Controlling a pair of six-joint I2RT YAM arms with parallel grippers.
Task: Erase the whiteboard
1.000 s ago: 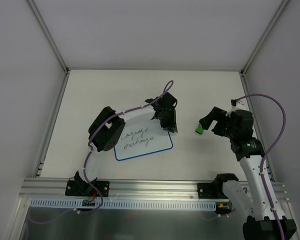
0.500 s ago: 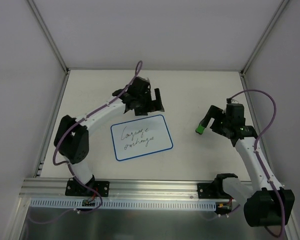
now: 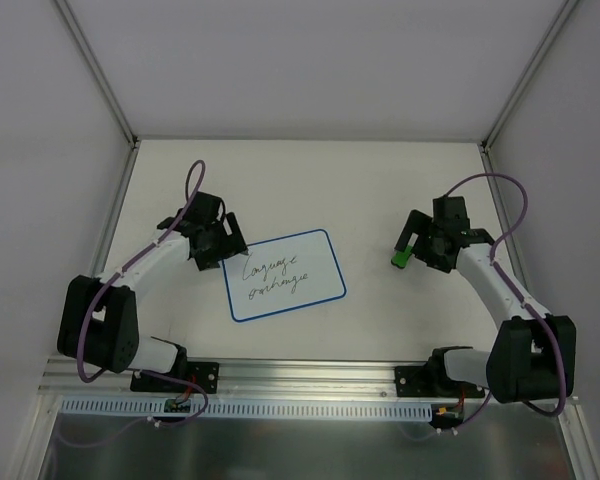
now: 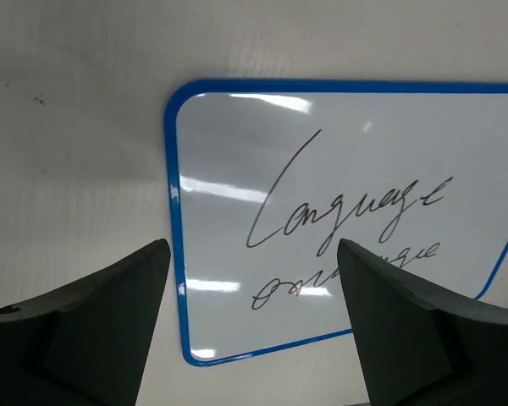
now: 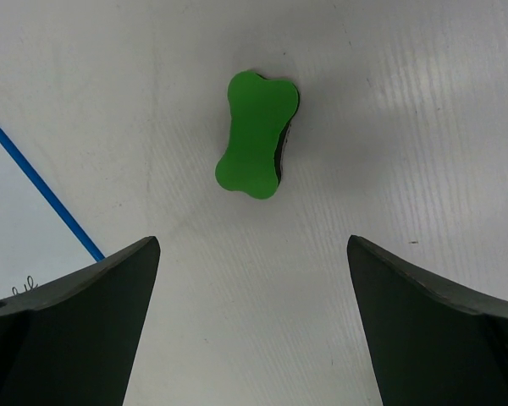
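Whiteboard (image 3: 285,275): flat on worktop (image 3: 380,180), frame centre, scribbles unerased.
Eraser (image 5: 256,134): loose, right of it.
Your right hand (image 5: 252,245): spread wide, empty, poised behind eraser (pickup, presumably).
Left hand (image 4: 250,254): spread wide, empty, at Whiteboard's upper-left corner, likely to steady it.

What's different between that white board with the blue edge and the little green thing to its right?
The flat white rectangular whiteboard with a blue border is far larger than the green bone-shaped eraser. The whiteboard is a thin sheet with rounded corners; the eraser is a thicker block with a narrow waist. The whiteboard bears dark handwriting; the eraser's top is plain green. Both lie flat on the pale table.
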